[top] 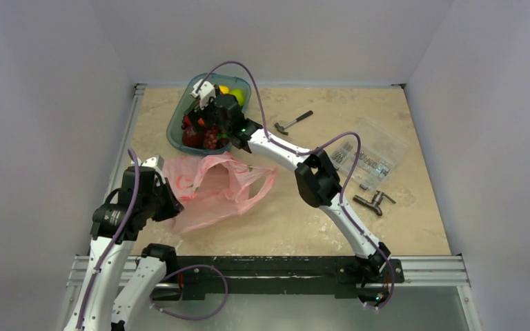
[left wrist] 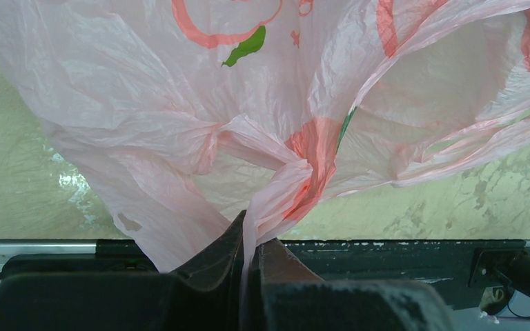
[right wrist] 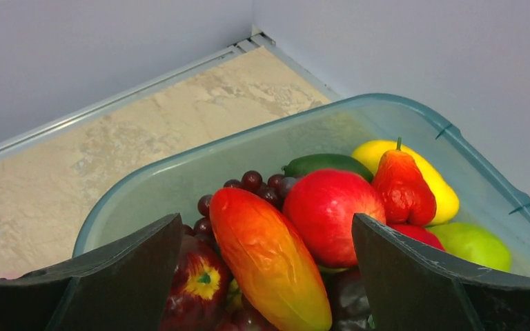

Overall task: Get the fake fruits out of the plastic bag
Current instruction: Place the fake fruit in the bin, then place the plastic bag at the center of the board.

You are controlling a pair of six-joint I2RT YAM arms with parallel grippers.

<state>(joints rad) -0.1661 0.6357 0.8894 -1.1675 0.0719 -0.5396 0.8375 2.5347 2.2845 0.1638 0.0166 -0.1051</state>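
Observation:
The pink plastic bag (top: 214, 186) lies crumpled and limp on the table at the front left. My left gripper (top: 160, 171) is shut on a twisted fold of the plastic bag (left wrist: 276, 186), pinched between the left gripper's (left wrist: 255, 231) closed jaws. Fake fruits fill the teal tray (top: 176, 131) at the back left. My right gripper (top: 200, 117) hovers over them. In the right wrist view the right gripper (right wrist: 266, 221) is open, straddling an orange-red long fruit (right wrist: 269, 255) without touching it, beside a red apple (right wrist: 331, 207), dark grapes (right wrist: 252, 183) and a yellow fruit (right wrist: 431, 186). No fruit shows inside the bag.
A small hammer (top: 293, 123) lies right of the tray. A clear plastic box of small parts (top: 373, 152) and a black metal piece (top: 375, 202) sit on the right. White walls enclose the table on three sides; a metal rail (top: 428, 265) runs along the near edge.

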